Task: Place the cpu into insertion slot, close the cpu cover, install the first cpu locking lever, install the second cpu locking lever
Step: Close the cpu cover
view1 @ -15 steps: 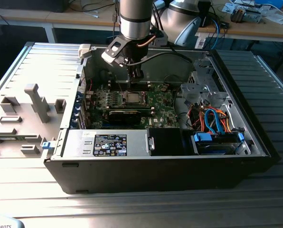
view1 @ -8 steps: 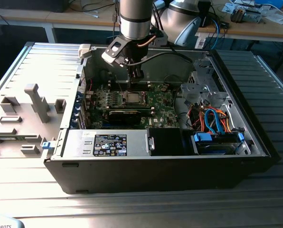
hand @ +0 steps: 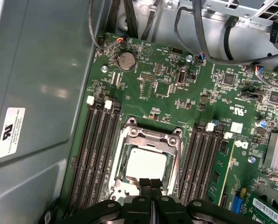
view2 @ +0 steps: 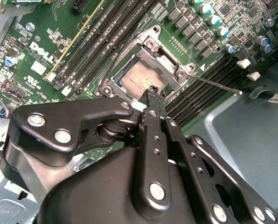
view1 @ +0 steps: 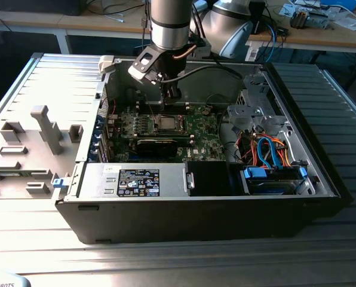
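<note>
Ribbed metal tabletop (view1: 184, 263), open computer case (view1: 184, 222), gripper (hand: 150, 182) over the cpu (hand: 146, 163).
In the exterior view a long black card (view1: 157, 145) is met first; at its 12 o'clock the cpu is seated in the insertion slot (view1: 166, 124), with the cpu cover (hand: 150, 136) laid flat around it. Beyond at 12 o'clock, the gripper is held closed with nothing gripped, its tips near the chip's edge.

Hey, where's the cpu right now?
In the first wrist view the cpu lies on the green board, framed by the cpu cover, between two banks of long black slots, just ahead of the gripper.
</note>
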Tool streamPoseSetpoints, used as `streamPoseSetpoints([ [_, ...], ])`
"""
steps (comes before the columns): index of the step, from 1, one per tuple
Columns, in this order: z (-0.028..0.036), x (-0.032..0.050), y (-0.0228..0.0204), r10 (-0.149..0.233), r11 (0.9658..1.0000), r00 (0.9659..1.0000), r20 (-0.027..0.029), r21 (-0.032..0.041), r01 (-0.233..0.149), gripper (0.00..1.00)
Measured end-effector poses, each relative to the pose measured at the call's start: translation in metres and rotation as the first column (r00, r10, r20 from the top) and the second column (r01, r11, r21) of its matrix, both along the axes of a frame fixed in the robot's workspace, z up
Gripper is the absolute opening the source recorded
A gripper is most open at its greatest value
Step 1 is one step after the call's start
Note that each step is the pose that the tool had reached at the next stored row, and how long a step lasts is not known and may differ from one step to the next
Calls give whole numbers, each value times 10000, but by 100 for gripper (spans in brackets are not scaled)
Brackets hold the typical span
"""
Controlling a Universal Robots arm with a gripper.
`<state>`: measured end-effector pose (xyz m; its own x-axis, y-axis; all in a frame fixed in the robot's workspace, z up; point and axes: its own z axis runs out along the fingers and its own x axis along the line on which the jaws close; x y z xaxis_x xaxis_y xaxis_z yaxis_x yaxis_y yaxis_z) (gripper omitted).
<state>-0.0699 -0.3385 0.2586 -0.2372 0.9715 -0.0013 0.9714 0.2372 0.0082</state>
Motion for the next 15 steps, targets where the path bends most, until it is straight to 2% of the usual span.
streamPoseSetpoints([
  [7, 0, 0, 0, 172, 9999, 9999, 1, 1, -172, 11],
  [13, 0, 0, 1, 603, 9982, 9982, 1, 1, -603, 11],
  [14, 0, 0, 0, 662, 9978, 9978, -1, -4, -662, 11],
  [15, 0, 0, 1, 798, 9968, 9968, -4, -52, -798, 11],
])
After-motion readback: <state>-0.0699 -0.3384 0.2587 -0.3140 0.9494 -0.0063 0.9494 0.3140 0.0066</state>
